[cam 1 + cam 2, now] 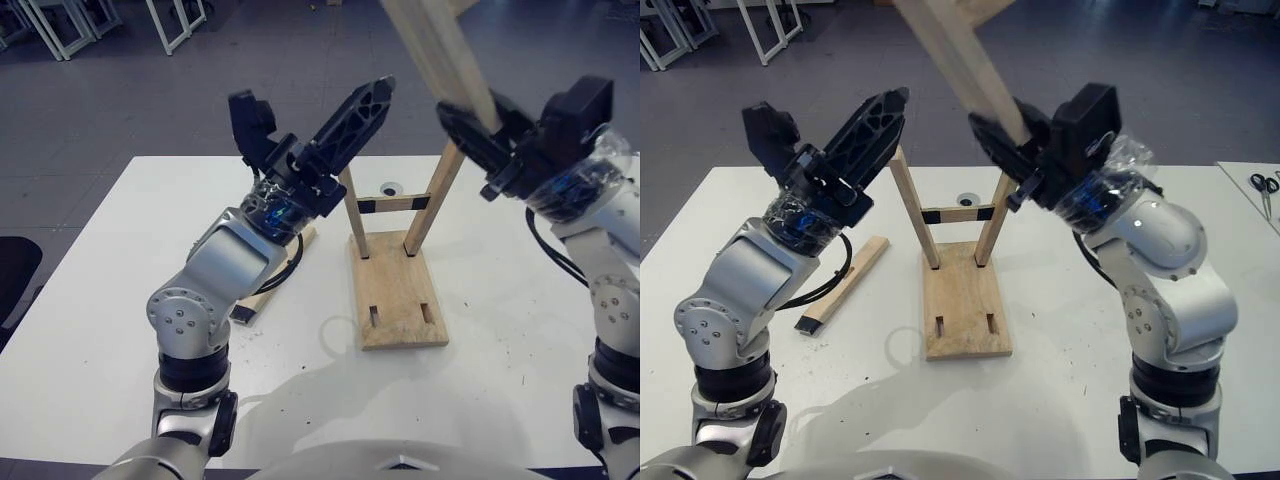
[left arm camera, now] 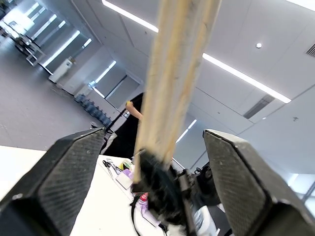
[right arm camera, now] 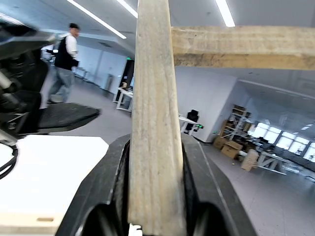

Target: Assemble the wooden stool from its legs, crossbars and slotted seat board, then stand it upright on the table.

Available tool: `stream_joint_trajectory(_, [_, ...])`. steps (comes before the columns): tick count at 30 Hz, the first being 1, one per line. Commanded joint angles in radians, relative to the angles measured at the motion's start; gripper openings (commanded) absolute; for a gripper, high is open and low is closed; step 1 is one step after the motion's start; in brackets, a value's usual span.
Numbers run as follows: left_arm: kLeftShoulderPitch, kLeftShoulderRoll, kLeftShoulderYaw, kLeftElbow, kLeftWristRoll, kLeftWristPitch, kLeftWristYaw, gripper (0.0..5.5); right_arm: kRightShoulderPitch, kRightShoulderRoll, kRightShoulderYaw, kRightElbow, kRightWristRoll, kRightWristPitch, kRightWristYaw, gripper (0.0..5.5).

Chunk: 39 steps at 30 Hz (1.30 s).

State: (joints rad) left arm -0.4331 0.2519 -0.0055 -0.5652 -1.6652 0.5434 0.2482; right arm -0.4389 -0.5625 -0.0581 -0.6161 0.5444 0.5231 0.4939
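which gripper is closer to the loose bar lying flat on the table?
Left. The left gripper is raised on the same side of the seat board as the loose bar; the right gripper is across the board, shut on a leg.

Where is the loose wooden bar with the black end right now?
In the head views, the loose bar lies flat on the table on the robot's left, under the left arm, apart from the seat board to its right.

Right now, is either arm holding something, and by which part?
The right gripper is shut on a wooden leg, clamping it near its lower end. The left gripper is open and holds nothing.
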Motion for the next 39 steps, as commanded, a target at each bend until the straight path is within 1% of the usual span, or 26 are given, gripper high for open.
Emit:
stream_joint_trajectory(1, [-0.031, -0.012, -0.024, 0.021, 0.005, 0.015, 0.036, 3.69, 0.022, -0.008, 0.065, -0.007, -0.07, -0.063, 0.044, 1.02])
stream_joint_trajectory(3, [-0.033, -0.012, -0.024, 0.028, 0.008, 0.015, 0.042, 3.69, 0.035, -0.012, 0.091, -0.008, -0.108, -0.095, 0.061, 1.02])
stream_joint_trajectory(8, [-0.019, 0.004, -0.015, 0.052, 0.012, 0.023, 0.047, 3.69, 0.075, -0.054, 0.164, 0.014, -0.309, -0.287, 0.116, 1.02])
stream_joint_trajectory(14, [0.027, 0.086, 0.032, 0.052, 0.007, 0.074, -0.042, 2.76, 0.089, -0.035, 0.149, 0.038, -0.33, -0.321, 0.123, 1.02])
stream_joint_trajectory(17, [0.036, 0.107, 0.049, 0.053, 0.008, 0.084, -0.075, 2.22, 0.093, -0.035, 0.144, 0.044, -0.325, -0.323, 0.137, 1.02])
stream_joint_trajectory(19, [0.035, 0.111, 0.056, 0.057, 0.014, 0.088, -0.094, 2.13, 0.092, -0.032, 0.147, 0.046, -0.323, -0.322, 0.144, 1.02])
stream_joint_trajectory(23, [0.038, 0.105, 0.072, 0.065, 0.019, 0.079, -0.114, 2.13, 0.086, -0.03, 0.158, 0.059, -0.324, -0.336, 0.164, 1.02])
stream_joint_trajectory(24, [0.036, 0.099, 0.08, 0.069, 0.019, 0.068, -0.113, 2.13, 0.083, -0.029, 0.159, 0.061, -0.327, -0.339, 0.166, 1.4])
stream_joint_trajectory(27, [0.027, 0.085, 0.113, 0.085, 0.033, 0.038, -0.106, 2.13, 0.087, -0.046, 0.166, 0.079, -0.362, -0.363, 0.177, 1.92])
stream_joint_trajectory(29, [0.027, 0.106, 0.142, 0.1, 0.079, 0.032, -0.132, 2.12, 0.122, -0.088, 0.164, 0.099, -0.407, -0.382, 0.195, 2.4])
stream_joint_trajectory(30, [0.031, 0.136, 0.154, 0.102, 0.119, 0.039, -0.165, 2.12, 0.15, -0.111, 0.157, 0.112, -0.419, -0.388, 0.213, 2.43])
stream_joint_trajectory(32, [0.065, 0.229, 0.165, 0.094, 0.219, 0.074, -0.298, 2.12, 0.23, -0.165, 0.136, 0.153, -0.398, -0.368, 0.272, 2.43])
stream_joint_trajectory(34, [0.121, 0.316, 0.157, 0.089, 0.319, 0.096, -0.46, 2.12, 0.3, -0.205, 0.11, 0.185, -0.344, -0.316, 0.333, 2.43])
stream_joint_trajectory(36, [0.186, 0.389, 0.112, 0.089, 0.428, 0.098, -0.654, 2.11, 0.35, -0.245, 0.103, 0.215, -0.313, -0.28, 0.394, 2.43])
stream_joint_trajectory(37, [0.208, 0.405, 0.087, 0.097, 0.476, 0.091, -0.729, 2.11, 0.366, -0.258, 0.104, 0.23, -0.314, -0.278, 0.411, 2.43])
stream_joint_trajectory(39, [0.24, 0.4, 0.033, 0.144, 0.568, 0.059, -0.851, 2.11, 0.391, -0.265, 0.115, 0.262, -0.321, -0.279, 0.431, 2.43])
